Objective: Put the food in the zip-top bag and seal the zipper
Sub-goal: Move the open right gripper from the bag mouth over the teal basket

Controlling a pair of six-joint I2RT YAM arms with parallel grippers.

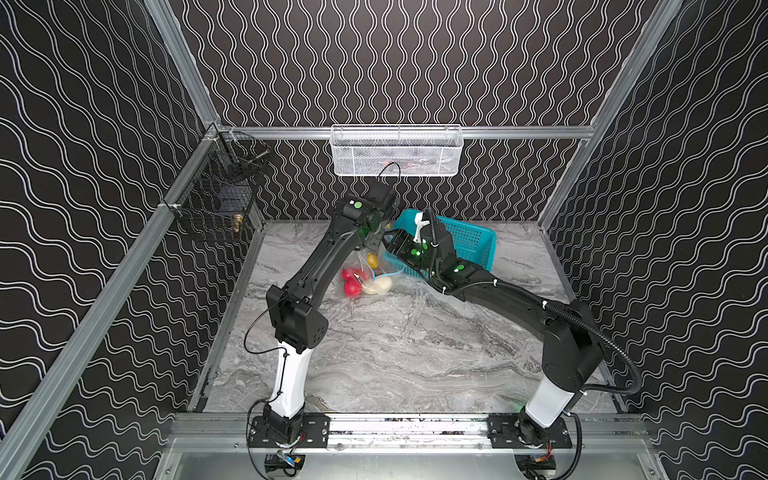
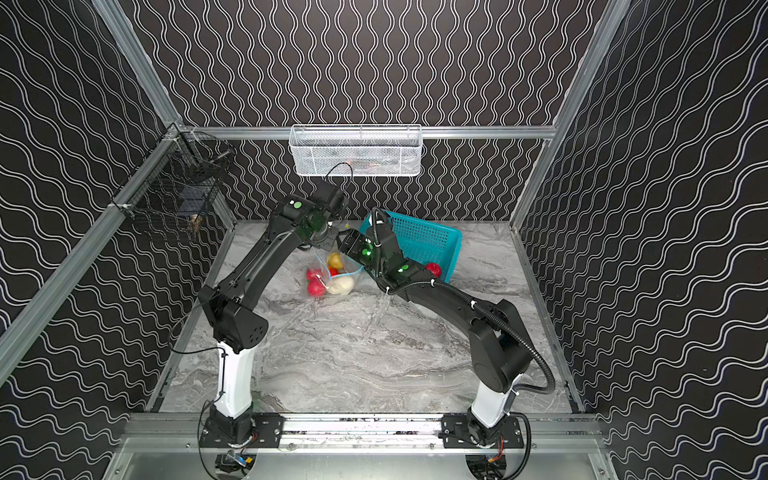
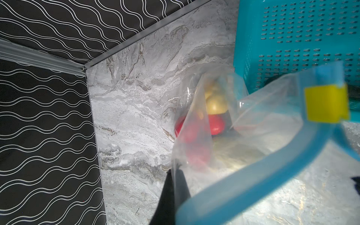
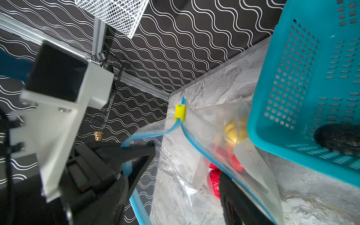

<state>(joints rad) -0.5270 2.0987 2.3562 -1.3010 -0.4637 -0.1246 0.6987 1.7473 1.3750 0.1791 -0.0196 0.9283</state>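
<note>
Fingers (image 4: 124, 153) of left gripper (image 4: 140, 155) pinch zipper (image 4: 194, 144); right gripper (image 1: 387, 245) unclear; marble tabletop (image 1: 415, 340), wavy black walls (image 1: 415, 62).

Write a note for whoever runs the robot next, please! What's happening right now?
Left end effector: shut on the zip-top bag at its zipper, holding the mouth open.
Right end effector: at the mouth; open or shut unclear.
Done: red pieces, a yellow one and a pale potato show through the bag.
To do: dark piece in the teal basket, red one at its edge; then close the yellow slider.
</note>
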